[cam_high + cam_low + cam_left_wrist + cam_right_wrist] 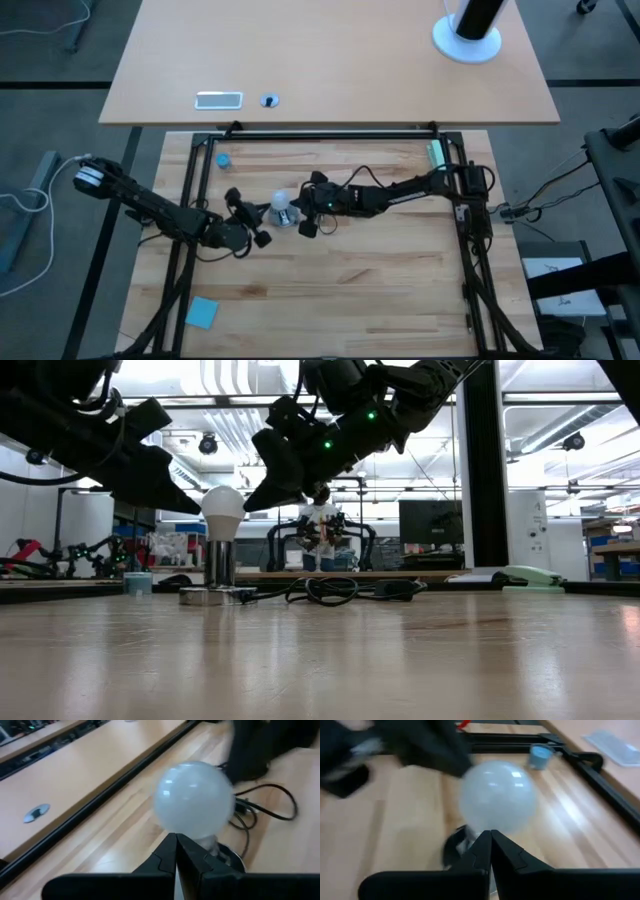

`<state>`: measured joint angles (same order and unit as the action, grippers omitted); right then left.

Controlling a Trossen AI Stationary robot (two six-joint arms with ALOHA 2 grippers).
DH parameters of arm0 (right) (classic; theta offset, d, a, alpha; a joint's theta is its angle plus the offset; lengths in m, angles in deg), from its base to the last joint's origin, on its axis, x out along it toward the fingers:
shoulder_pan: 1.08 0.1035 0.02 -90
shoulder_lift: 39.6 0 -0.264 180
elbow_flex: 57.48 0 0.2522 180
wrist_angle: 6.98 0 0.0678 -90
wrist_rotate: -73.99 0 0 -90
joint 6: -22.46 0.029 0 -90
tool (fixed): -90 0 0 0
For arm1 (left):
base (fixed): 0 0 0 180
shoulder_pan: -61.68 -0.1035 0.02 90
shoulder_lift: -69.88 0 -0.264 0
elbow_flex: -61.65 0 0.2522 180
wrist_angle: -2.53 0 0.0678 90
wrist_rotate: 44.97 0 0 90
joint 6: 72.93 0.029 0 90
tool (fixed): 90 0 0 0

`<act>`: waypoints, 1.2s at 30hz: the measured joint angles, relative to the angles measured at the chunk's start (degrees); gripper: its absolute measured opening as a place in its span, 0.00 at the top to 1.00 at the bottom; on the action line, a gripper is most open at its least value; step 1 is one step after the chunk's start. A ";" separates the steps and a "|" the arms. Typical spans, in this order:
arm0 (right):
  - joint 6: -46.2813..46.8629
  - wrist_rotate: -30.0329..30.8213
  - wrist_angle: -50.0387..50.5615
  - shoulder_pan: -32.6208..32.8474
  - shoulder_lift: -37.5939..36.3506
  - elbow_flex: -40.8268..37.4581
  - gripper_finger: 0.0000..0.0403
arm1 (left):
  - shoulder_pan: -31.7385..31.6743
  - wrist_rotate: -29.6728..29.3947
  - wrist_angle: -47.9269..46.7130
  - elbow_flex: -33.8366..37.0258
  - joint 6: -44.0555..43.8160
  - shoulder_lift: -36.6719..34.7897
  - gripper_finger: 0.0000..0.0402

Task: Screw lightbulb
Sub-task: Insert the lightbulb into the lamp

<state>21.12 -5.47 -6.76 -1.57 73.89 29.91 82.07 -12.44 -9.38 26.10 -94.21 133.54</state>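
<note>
From above, the lightbulb (283, 209) sits a little left of the frame's centre on the wooden table (400, 280), with the left gripper (250, 215) just to its left and the right gripper (308, 212) just to its right, so the bulb lies between the two; both arms reach in from the sides, and a small blue cap (223, 159) lies well apart toward the upper left. From table height, the lightbulb (222, 510) stands upright in the left part of the frame, its silvery base seated in a round socket disc (208, 596) with a black cord (330, 591) trailing right; the left gripper (185, 500) hangs just at its left and the right gripper (262, 495) just at its upper right, neither clearly touching the glass from here. In the left wrist view the left gripper (176, 851) shows its fingers pressed together with nothing between them, and the lightbulb (193, 801) fills the frame's centre directly beyond the tips, the socket disc (231, 859) under it. In the right wrist view the right gripper (490, 847) is likewise pinched closed and empty, the lightbulb (498, 802) just past its tips at centre, the blue cap (539, 755) at upper right.
</note>
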 joint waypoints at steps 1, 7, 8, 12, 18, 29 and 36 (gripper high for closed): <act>-0.04 -0.53 -0.04 0.26 0.02 0.00 0.99 | -0.07 -0.39 0.03 0.06 -0.14 0.00 1.00; -0.29 -0.46 0.35 0.77 -0.06 0.00 0.99 | -0.02 -0.14 0.03 0.80 -3.23 0.00 1.00; -0.28 -0.32 0.79 0.75 -0.14 0.00 0.99 | 0.04 0.21 -0.57 0.86 -4.03 -0.02 1.00; -0.24 -0.02 2.06 0.58 -0.38 0.00 0.99 | 0.08 3.06 -3.66 0.95 -7.37 -0.01 1.00; -0.77 4.18 4.24 0.51 -0.42 0.00 0.99 | 1.48 7.52 -3.96 0.95 -8.64 0.00 1.00; -1.65 4.39 1.01 -1.23 -0.17 0.00 0.99 | 2.51 4.12 0.94 0.95 -4.97 -0.02 1.00; -1.73 1.34 0.00 -1.11 -0.17 0.00 0.99 | 2.40 0.56 1.43 0.95 -4.72 -0.02 1.00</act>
<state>19.39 -4.13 -6.76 -2.67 73.71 29.91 84.47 -11.88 -7.95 27.05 -98.92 133.52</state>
